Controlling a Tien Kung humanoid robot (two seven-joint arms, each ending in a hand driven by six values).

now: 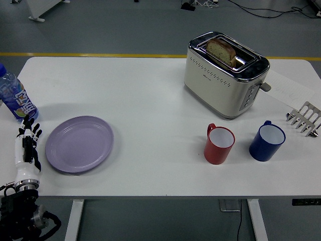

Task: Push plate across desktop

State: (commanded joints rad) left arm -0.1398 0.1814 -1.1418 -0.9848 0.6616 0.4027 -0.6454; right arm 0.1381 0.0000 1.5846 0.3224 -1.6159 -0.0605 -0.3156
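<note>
Left hand (27,145) flat, fingers straight and empty, just left of the round lilac plate (79,143): meet the rim square, low to the white counter (150,100), then shove steadily rightward.

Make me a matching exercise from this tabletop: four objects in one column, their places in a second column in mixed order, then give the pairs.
Objects
1. purple plate
2. toaster
3. blue mug
4. water bottle

Places
A. far right part of the table, bread in its slot
B. at the table's left edge, behind the left robot hand
C. left part of the table, just right of the left robot hand
D. right of the red mug

Pairs: 1-C, 2-A, 3-D, 4-B
</note>
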